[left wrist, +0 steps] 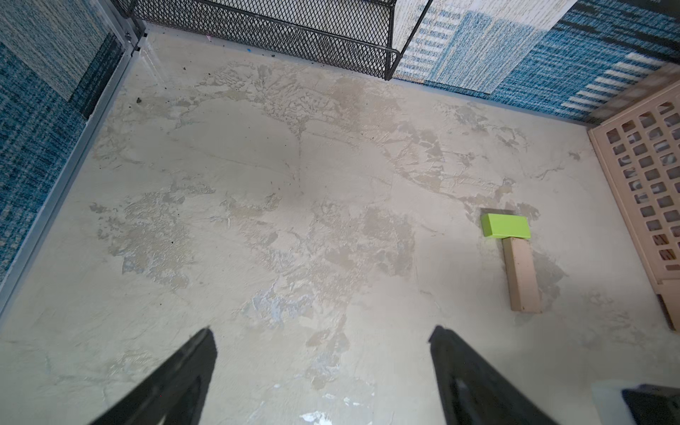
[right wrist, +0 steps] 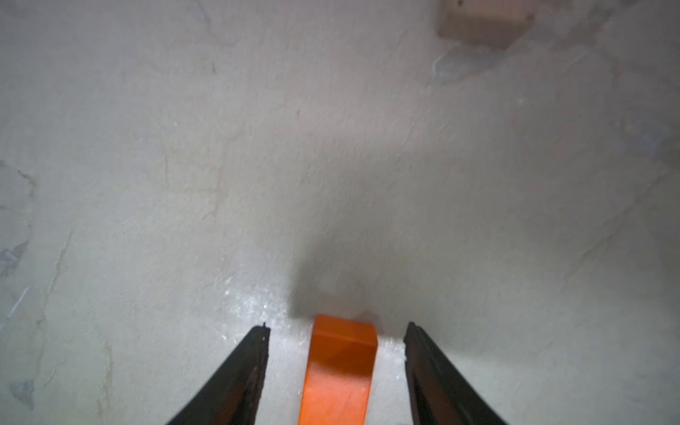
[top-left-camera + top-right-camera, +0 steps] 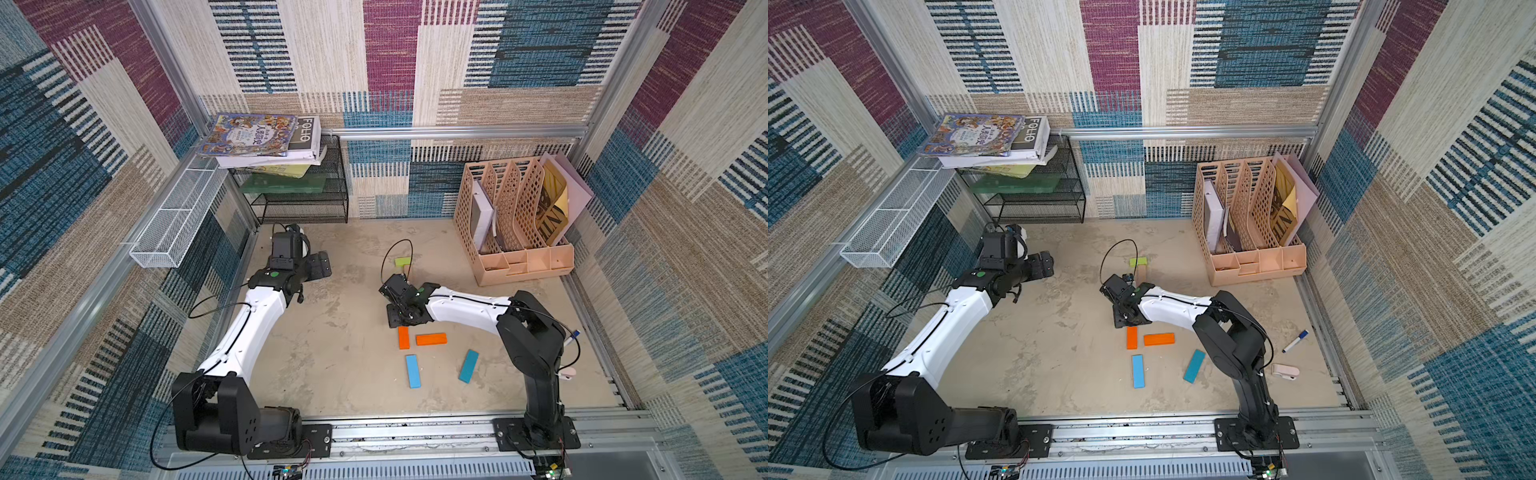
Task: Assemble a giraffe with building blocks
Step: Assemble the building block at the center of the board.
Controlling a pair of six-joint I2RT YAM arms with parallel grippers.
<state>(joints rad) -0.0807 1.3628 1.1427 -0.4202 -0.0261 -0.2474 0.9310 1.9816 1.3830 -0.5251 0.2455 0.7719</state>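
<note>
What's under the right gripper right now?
An orange block, flat on the table, between the right gripper's open jaws with a gap each side. In both top views the gripper hides the jaws and that end of the block.

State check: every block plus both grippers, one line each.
lime-green block: flat, touching the tan block's end
tan block: flat, touching lime-green, apart from both oranges
first orange block: flat, not gripped
second orange block: flat, crosswise, small gap to the first
straight blue block: flat, loose
slanted blue block: flat, loose
left gripper: open, empty
right gripper: open, straddling first orange block, no contact
</note>
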